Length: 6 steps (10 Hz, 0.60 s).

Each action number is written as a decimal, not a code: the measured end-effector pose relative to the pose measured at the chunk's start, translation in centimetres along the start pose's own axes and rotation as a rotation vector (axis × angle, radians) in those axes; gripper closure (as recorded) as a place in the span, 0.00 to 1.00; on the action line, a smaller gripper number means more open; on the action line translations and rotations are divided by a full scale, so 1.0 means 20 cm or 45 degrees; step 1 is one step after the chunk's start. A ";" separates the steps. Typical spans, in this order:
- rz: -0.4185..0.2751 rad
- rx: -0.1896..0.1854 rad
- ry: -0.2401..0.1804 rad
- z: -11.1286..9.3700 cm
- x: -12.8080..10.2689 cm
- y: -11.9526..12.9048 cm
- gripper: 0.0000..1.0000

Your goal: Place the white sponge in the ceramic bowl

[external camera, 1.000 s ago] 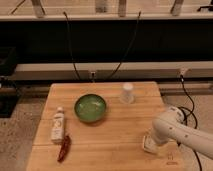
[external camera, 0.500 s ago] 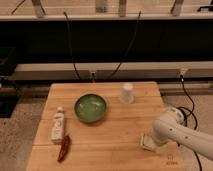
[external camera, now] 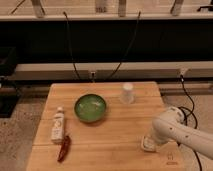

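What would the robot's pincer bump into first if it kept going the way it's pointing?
Probably the wooden table: the pincer points down, shut on the white sponge near the right edge.

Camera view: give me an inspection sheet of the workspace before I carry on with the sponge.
Surface: wooden table, no spills seen.
Job's things: white sponge on the table at its front right, at the gripper's tip; ceramic bowl left of centre, upright, looks empty.
Clutter: white cup behind and right of the bowl; white bottle lying to the bowl's left; red pepper in front of the bottle.
Grippers: gripper down at the sponge, jaws shut, apparently on it.
Cables: two black cables hang behind the table; another cable runs at the right.
Surroundings: speckled floor; dark wall with a pale rail.
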State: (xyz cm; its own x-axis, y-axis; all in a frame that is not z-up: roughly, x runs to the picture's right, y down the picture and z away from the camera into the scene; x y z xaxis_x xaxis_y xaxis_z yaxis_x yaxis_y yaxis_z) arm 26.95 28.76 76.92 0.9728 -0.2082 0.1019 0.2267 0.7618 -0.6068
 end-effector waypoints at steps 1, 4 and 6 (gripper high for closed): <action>-0.005 -0.003 0.005 -0.04 0.01 -0.02 1.00; -0.032 0.000 0.015 -0.07 -0.05 -0.09 1.00; -0.044 0.000 0.034 -0.12 -0.05 -0.14 1.00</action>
State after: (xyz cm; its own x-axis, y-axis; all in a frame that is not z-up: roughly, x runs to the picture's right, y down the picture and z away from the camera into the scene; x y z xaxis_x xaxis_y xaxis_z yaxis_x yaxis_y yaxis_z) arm 25.13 25.44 76.66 0.9626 -0.2511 0.1019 0.2605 0.7537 -0.6034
